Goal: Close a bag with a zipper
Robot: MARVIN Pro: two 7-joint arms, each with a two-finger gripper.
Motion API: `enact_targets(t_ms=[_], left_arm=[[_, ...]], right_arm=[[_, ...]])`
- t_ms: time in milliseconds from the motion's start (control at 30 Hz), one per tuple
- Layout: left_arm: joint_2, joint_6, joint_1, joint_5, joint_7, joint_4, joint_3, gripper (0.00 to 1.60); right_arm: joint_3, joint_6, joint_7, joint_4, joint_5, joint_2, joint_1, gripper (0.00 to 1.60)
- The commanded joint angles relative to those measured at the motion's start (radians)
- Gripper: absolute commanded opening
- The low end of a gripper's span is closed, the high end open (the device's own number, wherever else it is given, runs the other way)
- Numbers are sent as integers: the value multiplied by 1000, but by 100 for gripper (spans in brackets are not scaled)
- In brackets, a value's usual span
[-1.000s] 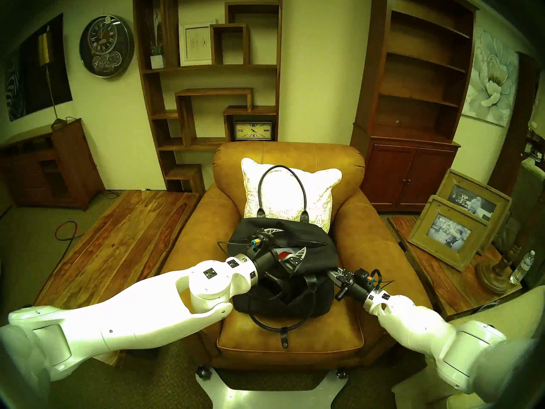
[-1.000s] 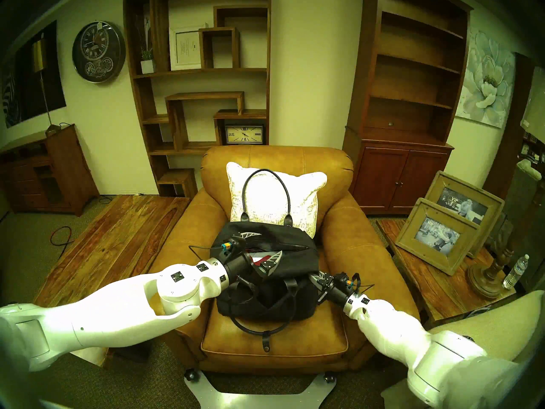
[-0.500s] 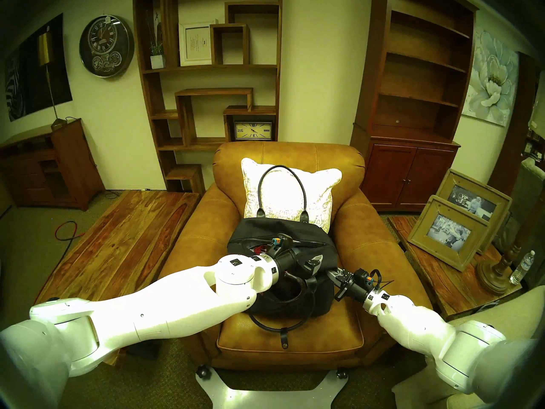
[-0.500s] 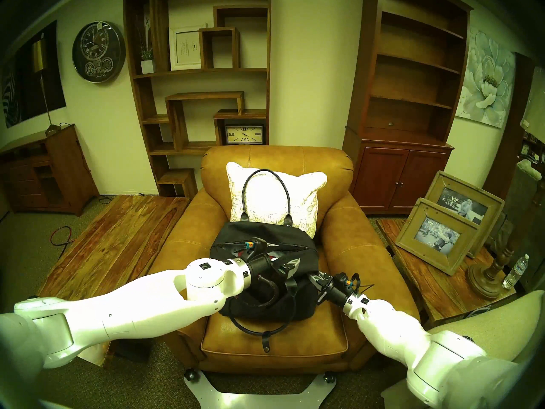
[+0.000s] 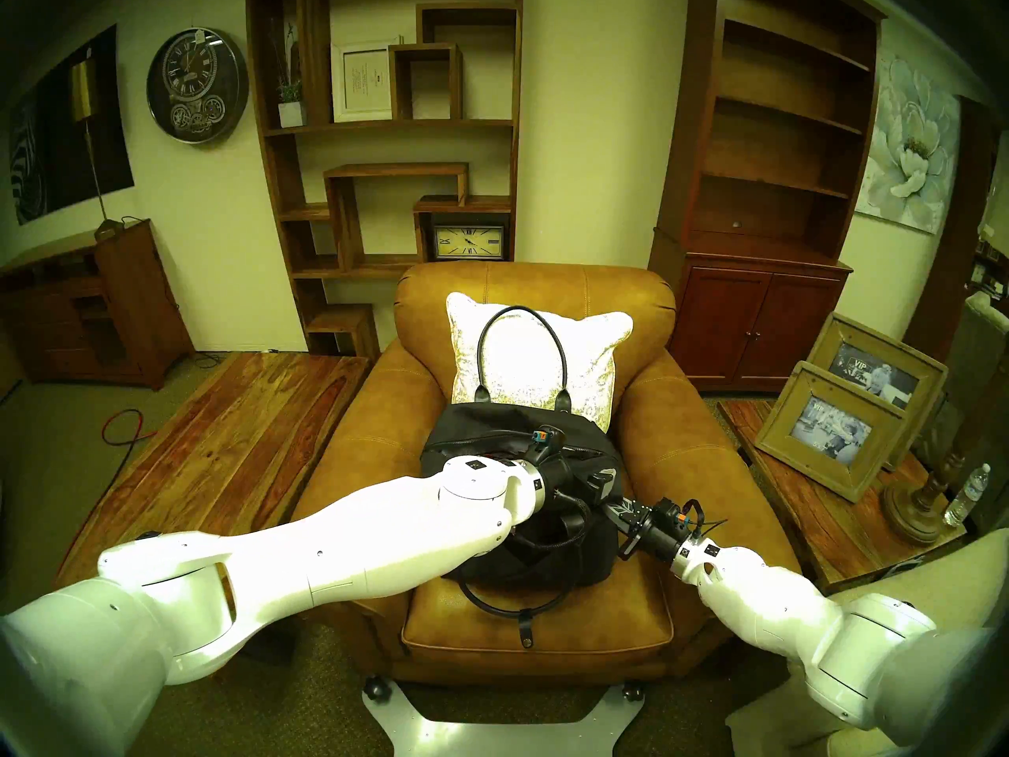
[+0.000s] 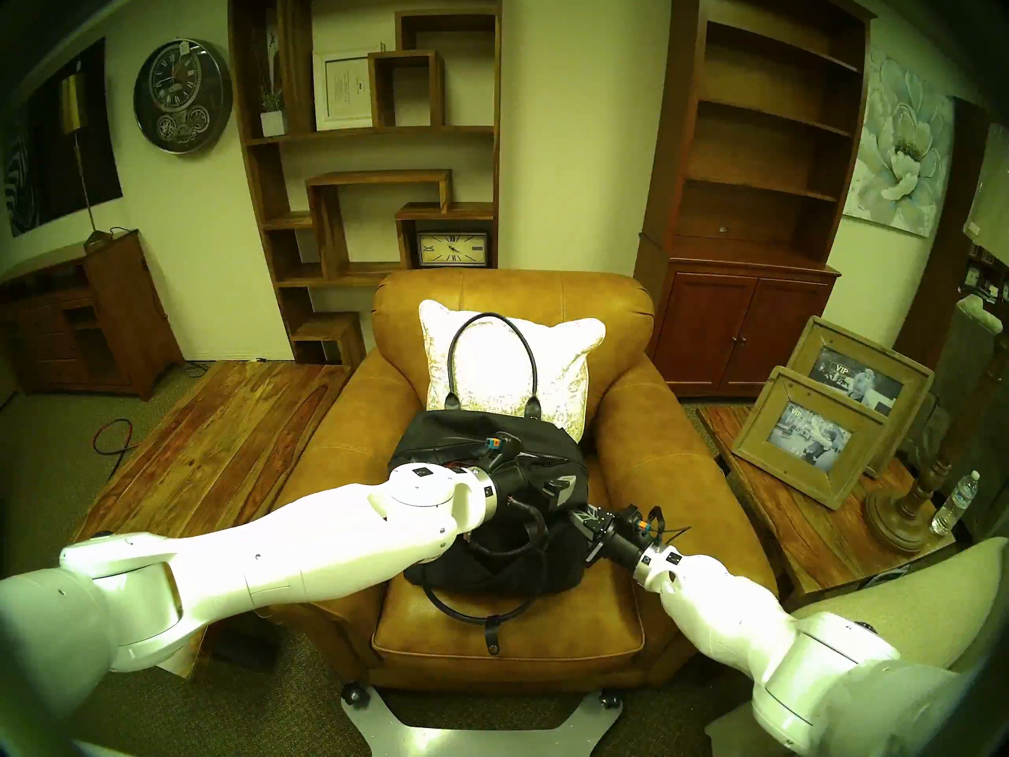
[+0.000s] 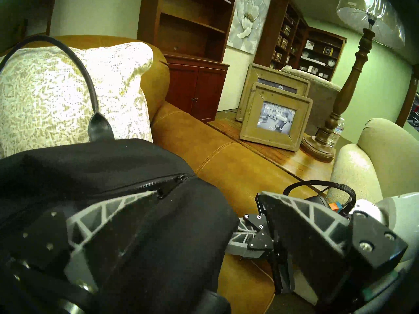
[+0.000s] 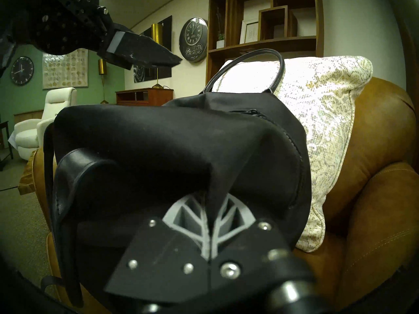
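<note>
The black bag (image 5: 546,554) sits on the seat of a tan leather armchair (image 5: 682,466), its rear handle (image 5: 518,313) up against a white cushion (image 5: 538,357). The front handle (image 5: 508,608) hangs onto the seat. The zipper (image 7: 145,185) runs along the bag's top. Its dark pull (image 7: 162,191) lies near the bag's right end. My left gripper (image 5: 589,463) is open over that end. In the left wrist view one finger (image 7: 102,207) lies along the bag with its tip at the pull. My right gripper (image 8: 208,193) is shut on a fold of the bag's right end.
A wooden coffee table (image 5: 218,439) stands left of the armchair. A side table at the right holds two picture frames (image 5: 835,428), a lamp base (image 5: 912,510) and a water bottle (image 5: 969,493). A beige chair (image 5: 928,575) is beside my right arm.
My left arm has swept to the right along the bag's top, from its left-middle to its right end, gripper still open. The right gripper has kept its hold and place.
</note>
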Motion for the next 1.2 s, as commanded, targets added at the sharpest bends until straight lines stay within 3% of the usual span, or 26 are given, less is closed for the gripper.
enact_targets(t_ms=[0,600,667,700,800,1167], left_arm=[[-114,3,-67,-31,2,80,2,160],[-302,3,-116,-87,-8,406,30,160],[-314,-1,-120,-93,-15,433,32,160],[-351,-5,-124,-96,-18,487,29,160],[-356,-10,-125,-103,-28,503,34,160],[-473,-50,-138,-127,-109,704,29,160]], right_arm=[[-3,-10,4,-14,-3,-15,3,0],[1,-15,0,-10,-12,-13,1,0],[0,-15,0,-9,-13,-14,1,0],[1,-15,-1,-8,-14,-14,1,0],[1,-16,-1,-8,-14,-14,1,0],[4,-15,-4,2,-12,-15,3,0]])
